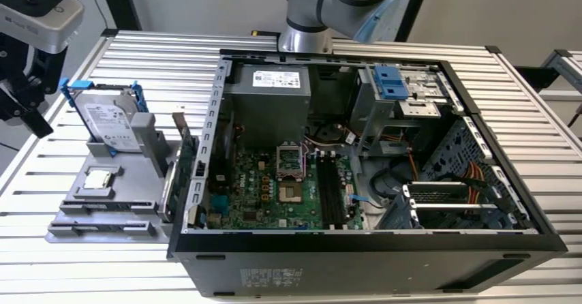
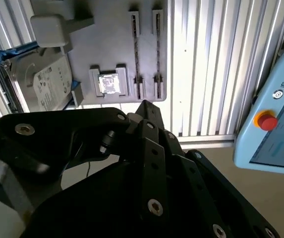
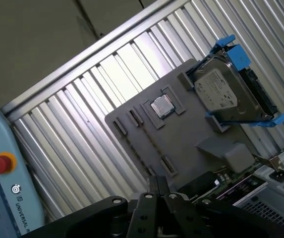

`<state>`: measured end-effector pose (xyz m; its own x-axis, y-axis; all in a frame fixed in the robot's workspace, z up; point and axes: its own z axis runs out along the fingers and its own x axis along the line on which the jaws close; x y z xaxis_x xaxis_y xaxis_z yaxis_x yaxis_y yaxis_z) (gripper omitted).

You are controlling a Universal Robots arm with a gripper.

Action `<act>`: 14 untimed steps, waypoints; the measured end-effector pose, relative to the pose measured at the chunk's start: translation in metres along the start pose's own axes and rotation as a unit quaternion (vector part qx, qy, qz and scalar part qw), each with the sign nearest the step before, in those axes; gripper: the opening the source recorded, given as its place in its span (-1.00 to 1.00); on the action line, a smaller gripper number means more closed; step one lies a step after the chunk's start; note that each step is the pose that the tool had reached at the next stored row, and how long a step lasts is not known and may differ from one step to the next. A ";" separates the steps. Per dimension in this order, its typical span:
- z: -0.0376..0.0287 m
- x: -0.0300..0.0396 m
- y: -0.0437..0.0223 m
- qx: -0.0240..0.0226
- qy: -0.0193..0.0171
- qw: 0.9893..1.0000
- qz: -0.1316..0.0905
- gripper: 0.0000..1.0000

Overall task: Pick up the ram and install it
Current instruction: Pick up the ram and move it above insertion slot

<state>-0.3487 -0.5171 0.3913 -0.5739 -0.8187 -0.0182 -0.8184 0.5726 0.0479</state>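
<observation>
A ribbed aluminium surface (image 1: 509,99) carries everything. The largest thing on it is an open black computer tower (image 1: 364,246) lying on its side, with a green motherboard (image 1: 272,195) and its dark memory slots (image 1: 332,191) facing up. Behind the tower rises the silver and blue arm (image 1: 309,18).

A flat grey holder plate (image 1: 136,189) lies just beside the tower, on the exterior view's left. On the far part of the plate a silver hard drive in a blue frame (image 1: 109,120) stands tilted. A green expansion card with a metal bracket (image 1: 187,164) stands on edge between the plate and the tower's wall. A small square silver processor chip (image 1: 98,179) sits in a pocket near the plate's middle. Beside that pocket run two long narrow grooves (image 2: 134,49).

The black fingers (image 3: 153,184) hang above the plate, clear of it and near the hard drive. Their tips are pressed together and nothing is visible between them. I cannot tell where the ram is, so I cannot place it relative to the fingers.

The tower's wall and the standing card close off one side of the plate. On the opposite side, bare ribbed surface runs from the plate to the surface's edge. A light-blue control pendant with a red button (image 2: 275,139) sits beyond that edge.
</observation>
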 end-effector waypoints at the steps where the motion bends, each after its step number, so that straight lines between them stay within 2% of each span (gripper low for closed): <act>1: 0.0000 0.0000 0.0000 0.000 0.000 1.000 -0.003 -1.00; 7: 0.0000 0.0000 0.0000 0.000 0.001 1.000 -0.021 -1.00; 14: 0.0000 0.0000 0.0000 -0.001 0.002 0.999 -0.044 -1.00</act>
<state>-0.3487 -0.5171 0.3913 -0.5001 -0.8658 -0.0182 -0.8654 0.4989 0.0478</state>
